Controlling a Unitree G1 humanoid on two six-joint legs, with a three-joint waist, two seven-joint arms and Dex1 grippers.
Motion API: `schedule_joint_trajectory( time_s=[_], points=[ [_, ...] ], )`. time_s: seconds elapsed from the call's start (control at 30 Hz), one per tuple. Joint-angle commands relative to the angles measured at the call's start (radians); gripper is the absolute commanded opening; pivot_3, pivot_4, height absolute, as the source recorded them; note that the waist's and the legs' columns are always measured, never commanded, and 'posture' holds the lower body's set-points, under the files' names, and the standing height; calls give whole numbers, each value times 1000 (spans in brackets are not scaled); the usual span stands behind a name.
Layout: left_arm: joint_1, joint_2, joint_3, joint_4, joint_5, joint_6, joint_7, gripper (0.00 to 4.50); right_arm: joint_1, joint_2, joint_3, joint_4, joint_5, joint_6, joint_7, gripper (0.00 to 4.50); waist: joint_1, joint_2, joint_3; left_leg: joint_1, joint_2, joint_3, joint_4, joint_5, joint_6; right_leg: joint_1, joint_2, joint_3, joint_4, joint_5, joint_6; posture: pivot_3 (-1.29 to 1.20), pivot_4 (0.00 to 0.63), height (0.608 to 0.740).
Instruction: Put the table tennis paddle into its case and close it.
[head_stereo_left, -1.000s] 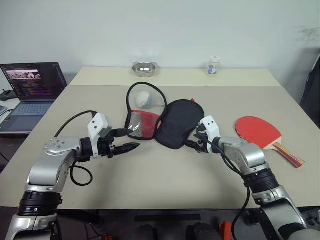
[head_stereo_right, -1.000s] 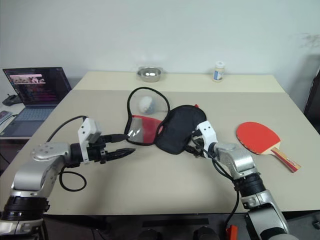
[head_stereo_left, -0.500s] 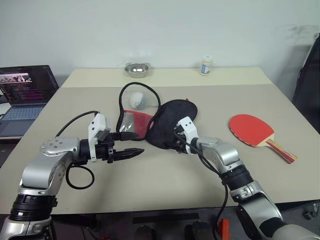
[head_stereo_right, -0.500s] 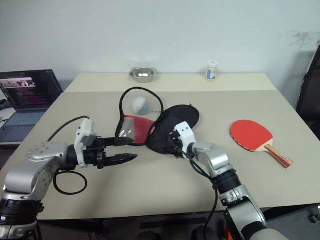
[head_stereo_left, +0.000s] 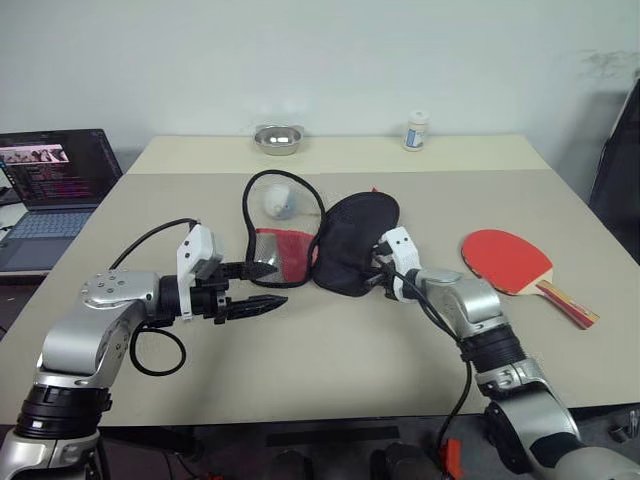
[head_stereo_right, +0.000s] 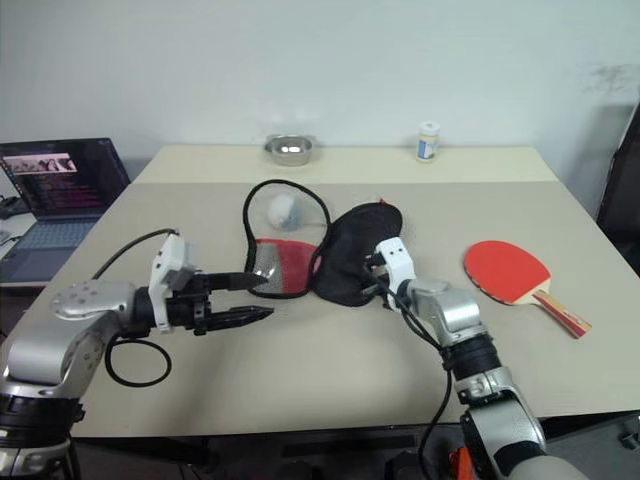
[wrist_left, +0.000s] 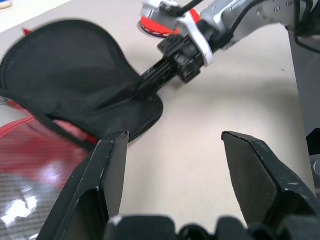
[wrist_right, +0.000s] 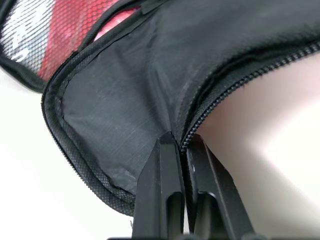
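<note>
The case (head_stereo_left: 352, 243) lies unzipped in the middle of the table, its black half to the right and its red mesh half (head_stereo_left: 282, 252) to the left. My right gripper (wrist_right: 180, 141) is shut on the black half's near edge beside the zip, also seen at gripper (head_stereo_left: 374, 276). My left gripper (head_stereo_left: 268, 284) hovers open just in front of the red half, nothing between its fingers (wrist_left: 114, 155). The table tennis paddle (head_stereo_left: 505, 260) lies red face up to the right of the case, handle toward the table's right edge.
A white ball (head_stereo_left: 283, 203) rests behind the case inside its raised zip loop. A metal bowl (head_stereo_left: 277, 138) and a small bottle (head_stereo_left: 416, 131) stand at the far edge. A laptop (head_stereo_left: 50, 170) is off the table's left side.
My right gripper is still shut on the black half's edge. The left gripper stays open and has hardly moved. The camera has shifted.
</note>
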Motion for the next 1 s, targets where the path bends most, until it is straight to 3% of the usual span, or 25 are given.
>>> schedule_joint_trajectory(
  time_s=[0.03, 0.47, 0.83, 0.93, 1.0],
  points=[
    [-16, -6, -22, -38, 0, -18, -9, 3235, 45, -118, -36, -138, 40, 101, 69, 54, 7, 0, 0, 0, -1, 0, 0, 0, 0, 0, 0, 0, 0, 0, 0, 0, 150, 740],
    [-38, -13, -52, -16, 8, -39, -13, 3235, 128, -220, -132, -324, 150, 315, 74, 54, 7, 0, 0, 0, 1, 2, -1, 0, 0, 0, 1, 1, -1, 0, 0, 0, 150, 740],
    [-43, -27, -56, -7, 19, -47, -15, 3235, 114, -245, -132, -264, 130, 272, 61, 54, 7, 0, 0, 0, -1, 2, 0, 0, 0, 0, 1, 1, -1, 0, 1, 0, 150, 740],
    [-41, -31, -54, -9, 18, -47, -9, 3235, 108, -254, -132, -251, 118, 255, 47, 678, 7, 0, 0, 0, 0, 2, 0, 0, 0, 0, 1, 1, -1, 0, 1, 0, 150, 740],
    [-38, -34, -52, -11, 18, -47, -4, 3235, 109, -260, -133, -250, 124, 255, 53, 1365, 7, 0, 0, 0, -1, 2, 0, 0, 0, 0, 1, 1, -1, 0, 1, 0, 150, 740]
  ],
)
